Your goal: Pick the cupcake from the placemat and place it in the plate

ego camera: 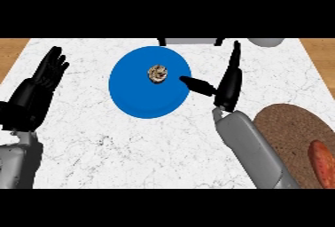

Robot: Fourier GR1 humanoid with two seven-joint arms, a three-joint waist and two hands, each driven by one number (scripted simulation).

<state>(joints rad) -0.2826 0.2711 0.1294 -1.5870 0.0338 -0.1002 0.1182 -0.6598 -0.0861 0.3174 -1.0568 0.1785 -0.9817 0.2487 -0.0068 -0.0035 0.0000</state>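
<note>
The cupcake (pixel 157 73) sits near the middle of the blue plate (pixel 150 82), a little above center in the head view. It is small and round, so I see no long axis to work with. From where it lies, I judge the placing step done, or nearly so.

My right hand (pixel 226 86) is just to the cupcake's right. Its fingers are straight and point away from me, and its thumb juts left over the plate's right side, the tip close to the cupcake but apart from it. The hand is spread and holds nothing. The move ahead, as I judge it, is to draw this hand back to the right without brushing the cupcake.

My left hand (pixel 40 82) rests open near the left edge, fingers up, well apart from the plate.

The plate lies on the white marbled desk (pixel 131 150). At lower right is the brown woven placemat (pixel 288 128), with a reddish, sausage-like item (pixel 321 162) on it at the view's edge. Two pale objects at the far edge are cut off; I cannot tell what they are.
</note>
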